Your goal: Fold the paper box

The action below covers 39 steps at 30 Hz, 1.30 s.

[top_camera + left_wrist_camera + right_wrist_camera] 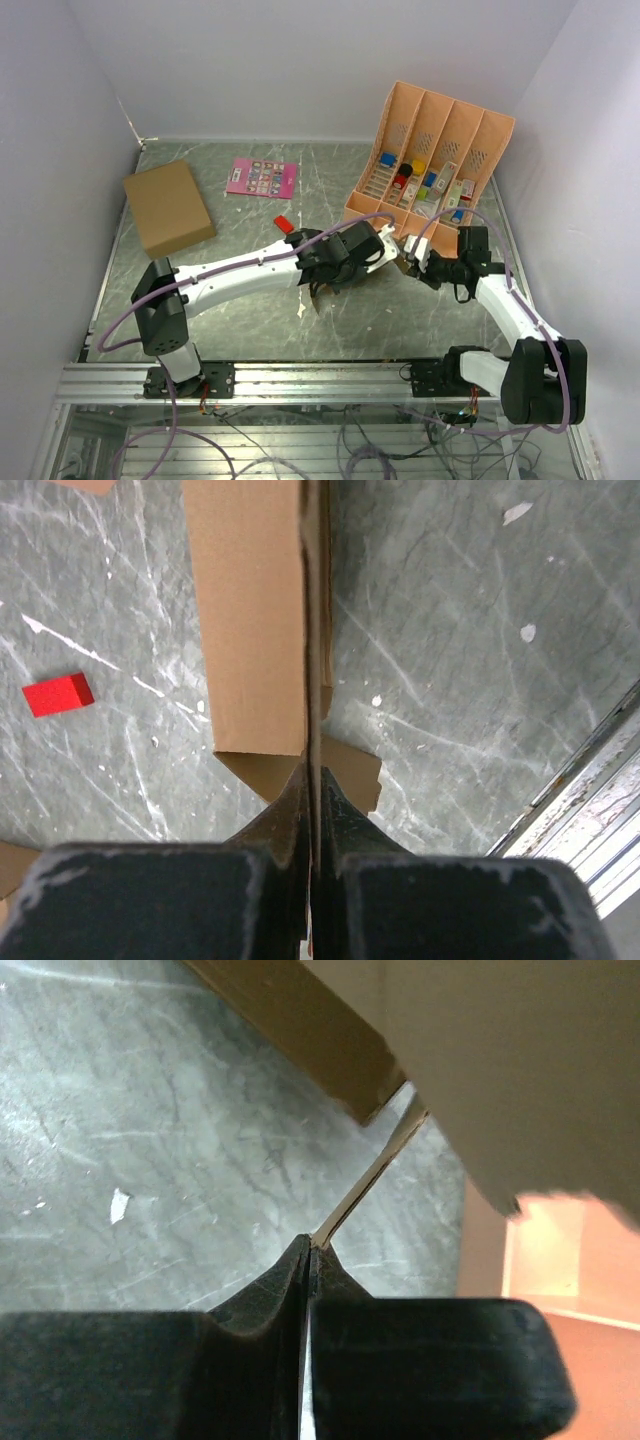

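L gripper (312, 780): clamped shut on the paper box (255, 630), pinching a panel edge-on. The sheet runs straight out from betw. the pads, so this arm acts as the anchor.
R gripper (310, 1245): closed on a thin cardboard edge on the opp. side of the same box; prob. a flap or end panel, can't tell which.
Box location: mid-table, held betw. the two grippers, just in front of the orange organiser (430, 150). A brown flap hangs under the L wrist toward the table (400, 325); can't tell if it touches.
Box state: partly formed. One long panel meets the next along a crease and the tab flaps are loose at the near end. Not yet a closed carton, by my read.
Why two-handed: thin card flops. Pinning one side gives the other smth to bend against along the crease.
Step (judged): mid-fold, raising walls; ends + tabs left to do.
Next needs: R swings its edge about the crease w/o tearing, L firm.
Risk: card slips from the pads or creases off-line; organiser is close to the R wrist, so poss. bump.
Bystanders: larger brown box (168, 207) and pink card (262, 177) well apart at far left; red block (58, 694) near the L arm. None in the way.
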{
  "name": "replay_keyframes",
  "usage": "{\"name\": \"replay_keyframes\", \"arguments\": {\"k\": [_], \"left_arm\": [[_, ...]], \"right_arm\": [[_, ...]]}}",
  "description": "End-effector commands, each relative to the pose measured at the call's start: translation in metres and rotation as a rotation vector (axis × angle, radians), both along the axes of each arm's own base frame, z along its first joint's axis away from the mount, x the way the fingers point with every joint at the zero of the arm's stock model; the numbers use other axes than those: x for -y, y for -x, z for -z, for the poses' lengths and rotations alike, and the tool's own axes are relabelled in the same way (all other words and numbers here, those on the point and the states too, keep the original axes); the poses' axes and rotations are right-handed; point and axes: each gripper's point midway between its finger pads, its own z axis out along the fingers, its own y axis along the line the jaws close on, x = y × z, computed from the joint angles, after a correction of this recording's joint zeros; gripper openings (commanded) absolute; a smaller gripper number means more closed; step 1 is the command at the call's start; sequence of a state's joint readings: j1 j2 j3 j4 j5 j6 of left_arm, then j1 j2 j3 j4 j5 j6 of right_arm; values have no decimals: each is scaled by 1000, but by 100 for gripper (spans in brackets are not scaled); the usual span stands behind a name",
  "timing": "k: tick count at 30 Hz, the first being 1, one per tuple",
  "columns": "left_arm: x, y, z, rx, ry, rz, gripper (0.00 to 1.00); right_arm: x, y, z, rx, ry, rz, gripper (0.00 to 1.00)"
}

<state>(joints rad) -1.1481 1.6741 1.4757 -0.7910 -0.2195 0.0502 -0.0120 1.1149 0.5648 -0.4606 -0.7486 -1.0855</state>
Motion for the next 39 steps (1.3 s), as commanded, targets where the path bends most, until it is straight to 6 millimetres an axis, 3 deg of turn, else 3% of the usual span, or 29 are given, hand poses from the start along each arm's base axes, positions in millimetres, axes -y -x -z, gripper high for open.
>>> {"name": "replay_keyframes", "arguments": {"k": [1,4,13,25,30,37,39], "left_arm": [[-29,3,14,-51,-115,-55,7],[-38,-3,12,-76,-105,-90,7],[-46,-25,4,-150,-20,-152,7],[-49,-37,14,-229,-31,-159,7],[-53,-37,18,-236,-60,-153,7],[-57,-34,17,-237,-63,-131,7],[-57,-33,16,-238,-61,-119,7]], "right_arm": [[-12,-23,-19,93,-84,-12,0],[-23,-33,-25,80,-142,-39,0],[-63,-39,-12,39,-122,-122,0],[-68,-49,-4,-30,-99,-118,0],[-59,-49,-9,-44,-85,-113,17],[-26,-36,-34,-12,-158,-158,47],[-15,-37,-43,10,-176,-168,51]]}}
